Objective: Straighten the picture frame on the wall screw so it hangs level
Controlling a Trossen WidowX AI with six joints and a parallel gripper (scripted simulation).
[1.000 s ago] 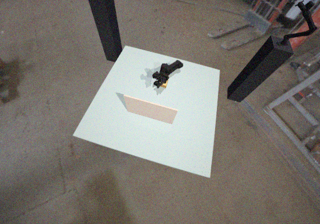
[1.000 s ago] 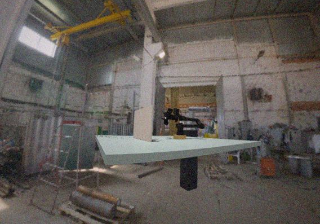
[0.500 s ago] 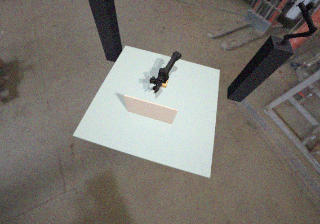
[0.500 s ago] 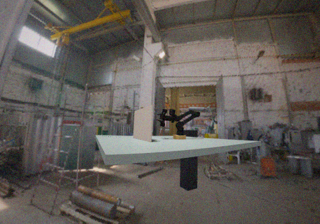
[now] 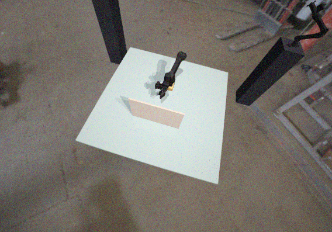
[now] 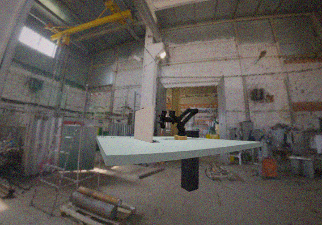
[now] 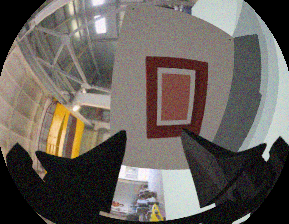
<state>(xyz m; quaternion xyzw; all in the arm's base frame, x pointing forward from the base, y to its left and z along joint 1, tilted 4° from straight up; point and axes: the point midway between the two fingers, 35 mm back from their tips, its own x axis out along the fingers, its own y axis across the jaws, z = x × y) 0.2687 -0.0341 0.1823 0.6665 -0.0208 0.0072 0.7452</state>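
The picture frame [image 7: 152,96], dark red with a white mat and a reddish picture, hangs on the pale wall panel [image 7: 128,56] [image 5: 158,116] [image 6: 144,123]. It shows only in the wrist view, where its edges run slightly askew to the panel; the panel hides it in the top view, and it does not show in the exterior view. My gripper [image 7: 153,133] [image 5: 161,94] [image 6: 162,122] is open and empty. It points at the panel's face a short way off and touches nothing. In the wrist view the fingertips sit at the frame's lower edge.
The panel stands upright on the pale square table [image 5: 190,146] [image 6: 170,151]. The arm rises from a yellow base [image 5: 172,87] [image 6: 180,137] behind it. Two dark posts [image 5: 109,27] [image 5: 269,71] stand off the table's far corners.
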